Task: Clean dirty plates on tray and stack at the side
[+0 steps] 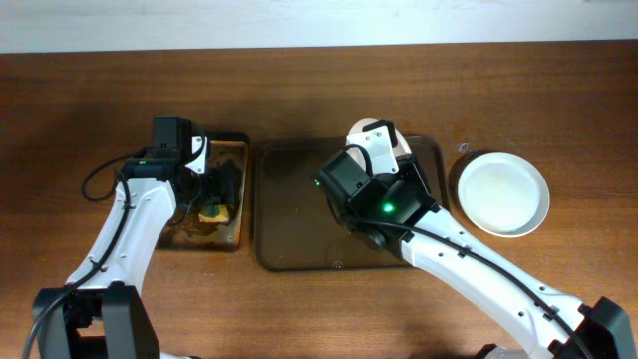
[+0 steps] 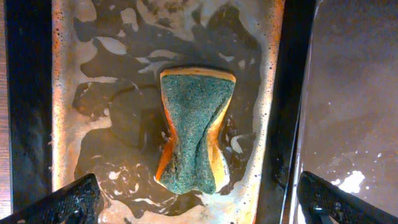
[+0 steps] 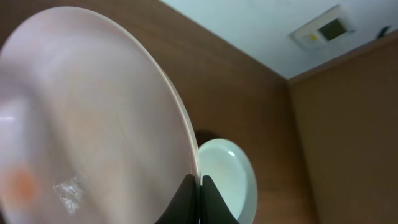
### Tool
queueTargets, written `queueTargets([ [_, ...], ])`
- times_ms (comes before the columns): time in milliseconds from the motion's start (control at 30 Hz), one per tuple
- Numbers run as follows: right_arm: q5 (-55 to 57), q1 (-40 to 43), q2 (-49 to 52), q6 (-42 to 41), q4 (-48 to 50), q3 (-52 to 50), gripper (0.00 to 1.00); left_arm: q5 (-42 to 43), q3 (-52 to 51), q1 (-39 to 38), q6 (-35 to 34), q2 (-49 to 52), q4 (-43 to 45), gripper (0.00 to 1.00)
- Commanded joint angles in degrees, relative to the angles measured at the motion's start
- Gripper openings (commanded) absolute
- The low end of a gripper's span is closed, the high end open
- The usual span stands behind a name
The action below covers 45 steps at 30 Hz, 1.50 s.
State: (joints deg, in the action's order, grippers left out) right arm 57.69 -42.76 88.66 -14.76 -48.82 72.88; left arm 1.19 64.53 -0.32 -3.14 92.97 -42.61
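Observation:
My right gripper is shut on the rim of a white plate, which it holds tilted up on edge over the large dark brown tray. The plate has a faint orange smear at its lower left. In the overhead view only its top edge shows behind the right arm. A second, faintly greenish plate lies on the bare tabletop right of the tray; it also shows in the right wrist view. My left gripper is open above the green-yellow sponge, not touching it.
The sponge lies in a small narrow black-rimmed tray with soapy, orange-stained water, left of the large tray. The large tray's left half is wet and bare. A cable loops beside the left arm.

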Motion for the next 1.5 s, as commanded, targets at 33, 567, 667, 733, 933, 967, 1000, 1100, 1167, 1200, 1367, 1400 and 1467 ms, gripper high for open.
queueTargets([
  [33, -2.6, 3.1, -1.3, -3.5, 0.2, 0.9, 0.04, -0.3, 1.2, 0.1, -0.8, -1.0, 0.5, 1.00],
  [567, -47.0, 60.5, -0.5, -9.1, -5.2, -1.1, 0.04, -0.3, 1.2, 0.1, -0.7, -1.0, 1.2, 1.00],
  [667, -47.2, 62.7, 1.6, -9.1, -4.9, -1.1, 0.05, -0.3, 1.2, 0.1, -0.7, -1.0, 1.2, 1.00],
  [733, -47.3, 62.7, 1.7, -9.1, -4.8, -1.1, 0.30, -0.3, 1.2, 0.1, -0.7, -1.0, 1.2, 1.00],
  [933, -76.6, 59.1, 0.1, 10.3, -5.0, 1.5, 0.71, 2.0, 1.4, -0.7, 5.6, -1.0, 3.2, 1.00],
  [967, -76.6, 56.7, -0.4, 11.5, -5.7, 2.1, 0.77, 2.0, 1.9, -1.5, 6.4, -1.0, 3.4, 1.00],
  [1000, -75.9, 54.4, -0.8, 12.6, -6.2, 2.5, 0.89, 2.0, 2.6, -2.3, 6.4, -1.0, 3.3, 1.00],
  [1100, -68.3, 46.6, -1.7, 12.2, -10.5, 3.2, 0.98, 2.0, 5.9, -3.0, 4.8, -1.1, -3.9, 1.00],
  [1167, -67.9, 44.1, -3.0, 10.9, -13.2, 3.2, 0.98, 2.0, 6.9, -2.3, 1.7, -2.3, -10.6, 1.00],
  [1200, -67.9, 43.1, -4.8, 10.9, -14.5, 3.2, 0.98, 2.1, 6.8, -1.7, 1.4, -3.7, -13.5, 1.00],
  [1367, -67.3, 42.7, -20.0, 10.2, -13.9, -1.4, 0.98, 2.1, 0.3, -1.7, 2.1, -19.1, -12.6, 1.00],
  [1400, -66.7, 42.7, -23.7, 10.2, -13.2, -3.1, 0.98, 2.5, -2.0, -1.7, 3.2, -22.8, -11.2, 1.00],
  [1467, -65.3, 42.7, -32.1, 10.2, -10.9, -7.7, 0.98, 2.5, -8.6, -1.7, 4.2, -32.8, -7.1, 1.00],
])
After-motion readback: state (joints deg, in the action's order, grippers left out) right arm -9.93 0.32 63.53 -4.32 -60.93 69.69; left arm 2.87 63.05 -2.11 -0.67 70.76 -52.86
